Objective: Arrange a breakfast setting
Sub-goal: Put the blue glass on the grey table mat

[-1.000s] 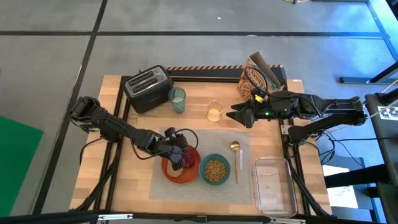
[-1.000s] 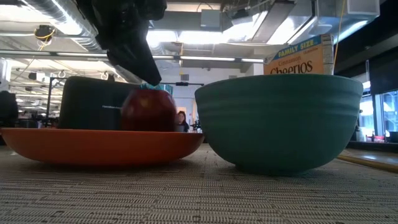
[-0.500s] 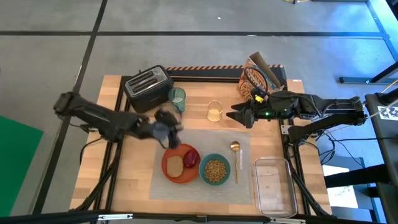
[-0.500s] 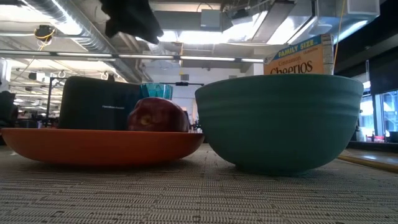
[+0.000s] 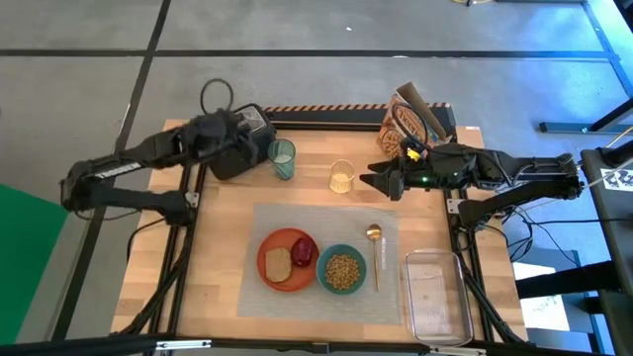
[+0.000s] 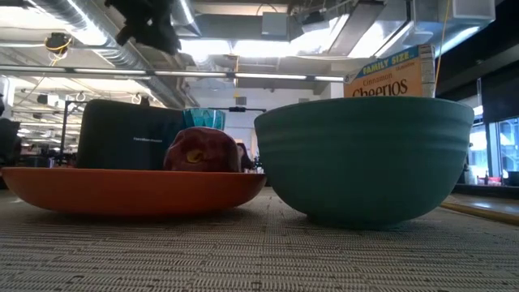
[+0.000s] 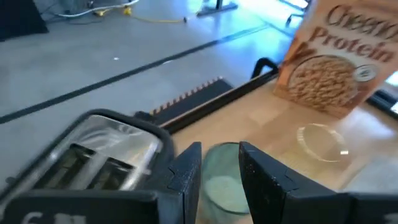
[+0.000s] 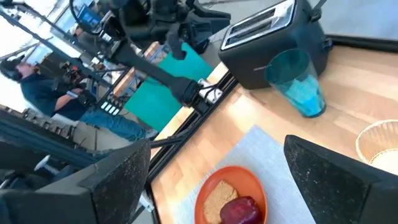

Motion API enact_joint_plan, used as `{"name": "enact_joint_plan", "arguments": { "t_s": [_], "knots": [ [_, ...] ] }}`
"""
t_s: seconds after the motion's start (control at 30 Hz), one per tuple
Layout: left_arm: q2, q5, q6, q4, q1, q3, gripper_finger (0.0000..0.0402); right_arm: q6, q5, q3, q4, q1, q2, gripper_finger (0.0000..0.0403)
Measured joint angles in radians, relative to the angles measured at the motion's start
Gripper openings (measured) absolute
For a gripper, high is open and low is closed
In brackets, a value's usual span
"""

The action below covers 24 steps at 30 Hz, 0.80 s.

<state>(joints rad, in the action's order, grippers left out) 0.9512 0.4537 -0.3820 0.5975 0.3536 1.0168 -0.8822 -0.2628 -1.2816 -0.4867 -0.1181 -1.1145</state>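
- Lying flat on the desk [image 5: 223, 287], the grey placemat [image 5: 386, 297] serves as the landmark for everything else.
- The orange plate [image 5: 272, 279] sits on the placemat toward the left arm's side, carrying the toast slice [image 5: 279, 263] and the dark red fruit [image 5: 303, 252], which lie just beside each other.
- The teal bowl [image 5: 342, 269] rests on the placemat just beside the plate and holds cereal.
- The gold spoon [image 5: 374, 252] lies on the placemat on the far side of the bowl from the plate.
- The green cup [image 5: 283, 158] stands upright off the placemat, beyond its back edge, just beside the black toaster [image 5: 235, 140].
- The left pincer [image 7: 219, 171] is off the placemat, above the toaster and near the cup; its fingers [image 7: 186, 177] are apart with nothing between them, the cup showing just beyond.
- The right pincer [image 5: 368, 182] hangs past the placemat's back corner, near a small clear glass [image 5: 341, 176]; its fingers [image 8: 345, 180] are spread wide and grip nothing.
- A cereal box [image 5: 410, 124] stands behind the right arm, well apart from the placemat.
- A clear plastic tub [image 5: 435, 293] sits on the desk just beside the placemat's right edge.
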Motion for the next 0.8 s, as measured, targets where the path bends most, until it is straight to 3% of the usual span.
{"name": "enact_joint_plan", "arguments": {
  "t_s": [0.2, 0.4, 0.6, 0.8],
  "knots": [
    [0.040, -0.293, 0.055, 0.002, 0.249, 0.000, 0.0102, 0.004, -0.022, 0.000, 0.029, 0.000, 0.000, 0.0357],
    [0.097, -0.480, 0.143, -0.076, 0.318, 0.000, 0.0102, 0.084, -0.037, 0.000, -0.077, 0.001, -0.010, 0.0357],
    [0.105, -0.579, 0.148, -0.207, 0.302, 0.000, 0.0102, -0.016, -0.058, 0.000, -0.346, 0.001, -0.080, 0.0357],
    [0.109, -0.551, 0.182, -0.226, 0.239, 0.000, 0.0102, -0.083, -0.059, 0.000, -0.501, 0.001, -0.182, 0.0357]
  ]
}}
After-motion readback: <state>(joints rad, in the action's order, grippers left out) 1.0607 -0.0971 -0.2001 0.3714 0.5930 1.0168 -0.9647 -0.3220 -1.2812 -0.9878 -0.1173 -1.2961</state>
